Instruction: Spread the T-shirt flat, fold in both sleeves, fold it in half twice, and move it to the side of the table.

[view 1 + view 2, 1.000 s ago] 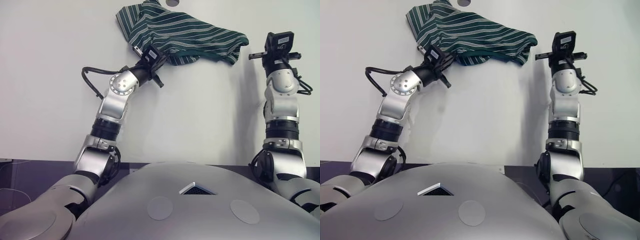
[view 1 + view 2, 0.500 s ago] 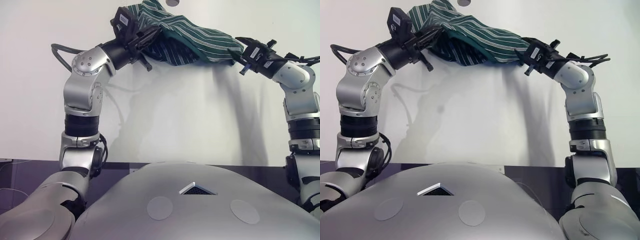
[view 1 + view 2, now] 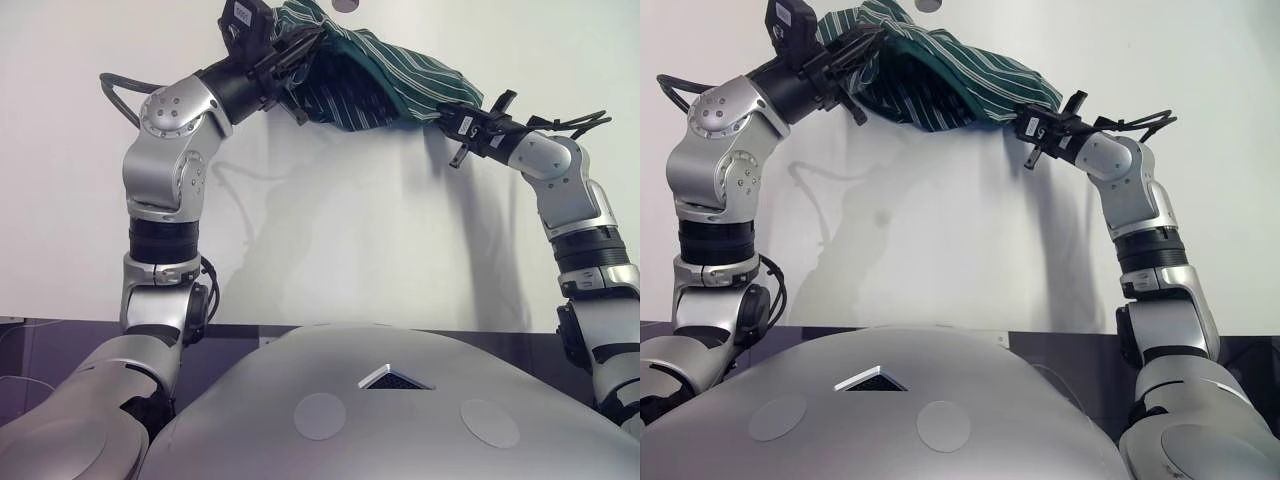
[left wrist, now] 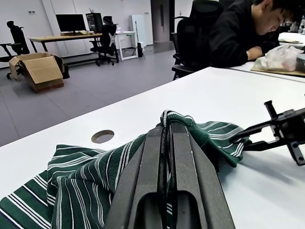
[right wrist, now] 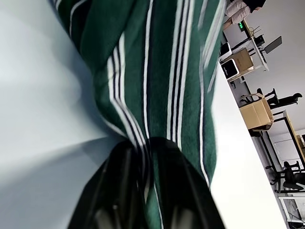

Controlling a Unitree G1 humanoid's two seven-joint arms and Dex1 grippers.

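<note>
The T-shirt (image 3: pixel 372 72), green with thin pale stripes, sits at the far side of the white tabletop (image 3: pixel 350 260), close to a round cable hole (image 4: pixel 102 136), and it is a crumpled bundle, not a flat garment. The left hand (image 4: pixel 167 128) has its two fingers pressed together on a fold of cloth at the robot's left end of the bundle and holds that end up off the surface. The right hand (image 3: pixel 450 113) is pinched onto the opposite end, lower down and just above the tabletop, with striped fabric running out from between its closed fingers in its wrist view. Between the two grips the cloth hangs in a slack, doubled-over swag, and in the left wrist view some of it lies on the tabletop. By my reading the task is at its very first step: the shirt is being stretched out between the hands so it can be laid flat, and nothing is finished. Spreading, both sleeve folds, the two halvings and the move to the side all remain. The bundle's long axis runs across the tabletop from the robot's left to its right, sloping down toward the right hand. Collar, hem and sleeves cannot be told apart, so which way the shirt points is unclear.
</note>
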